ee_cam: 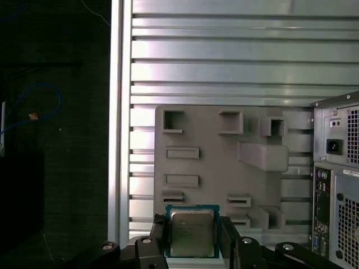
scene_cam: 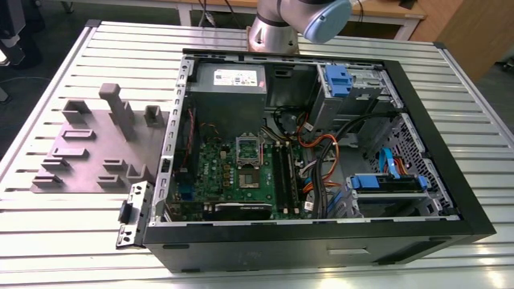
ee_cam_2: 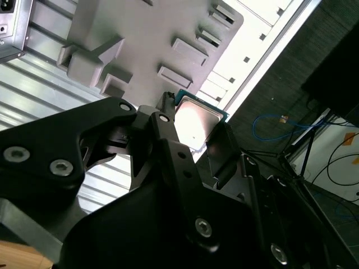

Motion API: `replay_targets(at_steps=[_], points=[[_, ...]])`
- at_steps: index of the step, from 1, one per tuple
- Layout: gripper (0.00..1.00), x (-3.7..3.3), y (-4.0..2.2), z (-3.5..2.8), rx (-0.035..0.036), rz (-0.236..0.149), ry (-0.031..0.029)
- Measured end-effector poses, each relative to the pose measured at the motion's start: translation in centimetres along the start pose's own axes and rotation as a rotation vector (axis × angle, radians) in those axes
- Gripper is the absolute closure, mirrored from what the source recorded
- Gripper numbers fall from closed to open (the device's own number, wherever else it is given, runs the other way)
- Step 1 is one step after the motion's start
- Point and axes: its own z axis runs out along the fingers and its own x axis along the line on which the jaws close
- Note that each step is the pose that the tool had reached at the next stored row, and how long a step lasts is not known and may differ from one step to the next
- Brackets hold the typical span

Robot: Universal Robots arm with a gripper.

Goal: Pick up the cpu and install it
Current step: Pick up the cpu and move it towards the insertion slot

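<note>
The tool [ee_cam: 192, 238] is closed narrow on the cpu [ee_cam: 192, 231]. In both wrist views the small square chip sits between the two black fingers [ee_cam: 228, 240], one pressed against each of two opposite edges. Its silver-grey metal top, ringed by a thin green rim, faces the camera in the first wrist view. In the second wrist view the cpu [ee_cam_2: 196, 119] shows at the very tip of the tool [ee_cam_2: 193, 133], catching bright glare, and most of its face stands clear of the fingers.

Behind the held chip in both wrist views lies the grey fixture plate [ee_cam: 219, 168] with its raised blocks and slots, resting on the slatted aluminium worktop [ee_cam: 224, 56]. The cpu appears lifted off the plate rather than lying in one of its pockets. One end of the computer case [ee_cam: 336, 185] shows beside the plate.

In the exterior view the fixture plate [scene_cam: 88, 153] lies on the worktop [scene_cam: 64, 241] at the exterior view's left, just beside the open computer case [scene_cam: 305, 244]. Inside the case the green motherboard [scene_cam: 241, 177] lies flat, with the metal socket frame [scene_cam: 247, 149] near its middle. The arm [scene_cam: 289, 24] rises at the far side of the case.
</note>
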Motion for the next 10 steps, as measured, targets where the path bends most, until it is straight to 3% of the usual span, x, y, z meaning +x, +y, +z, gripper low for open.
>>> replay_targets(at_steps=[10], points=[[0.53, 0.0, -0.02, 0.0, 0.0, 0.0, 0.0]])
